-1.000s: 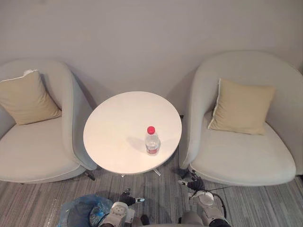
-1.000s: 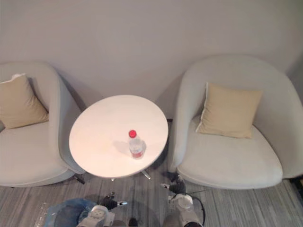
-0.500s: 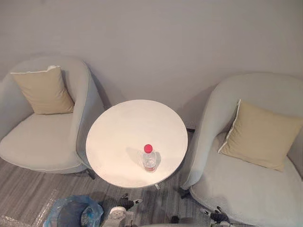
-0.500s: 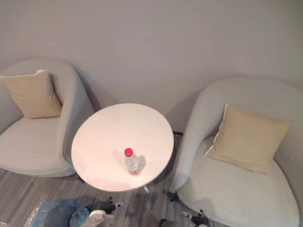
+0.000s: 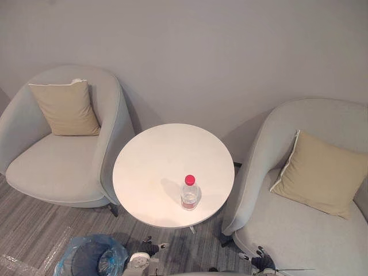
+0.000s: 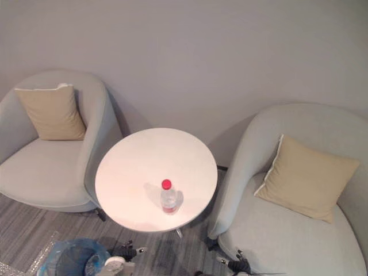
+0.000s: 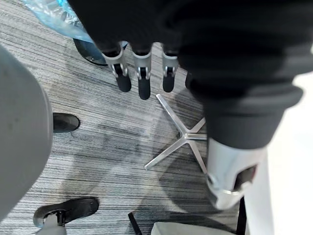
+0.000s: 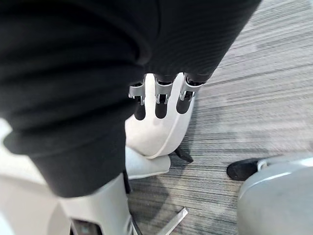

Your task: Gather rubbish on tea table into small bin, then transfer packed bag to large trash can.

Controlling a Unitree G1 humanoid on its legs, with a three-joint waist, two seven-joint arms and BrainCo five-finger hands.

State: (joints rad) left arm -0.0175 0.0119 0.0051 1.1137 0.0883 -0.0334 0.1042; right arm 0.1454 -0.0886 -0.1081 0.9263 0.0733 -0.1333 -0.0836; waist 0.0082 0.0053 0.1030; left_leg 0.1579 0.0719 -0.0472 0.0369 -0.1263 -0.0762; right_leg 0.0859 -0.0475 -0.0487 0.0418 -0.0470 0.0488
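You have one bottle (image 5: 189,194) with a red cap standing upright on the round white table (image 5: 149,167), near its front edge and a little toward its right side. On the floor past the table's front left edge you can see the small bin (image 5: 86,260), lined with a blue bag. Your left hand (image 7: 142,73) hangs low over the carpet near the table's metal base (image 7: 182,138), fingers straight and holding nothing. Your right hand (image 8: 160,100) is likewise loose and empty, just beside the right armchair (image 5: 299,230). The left armchair (image 5: 52,172) stands at the table's left edge. Each chair holds a tan cushion (image 5: 65,109).
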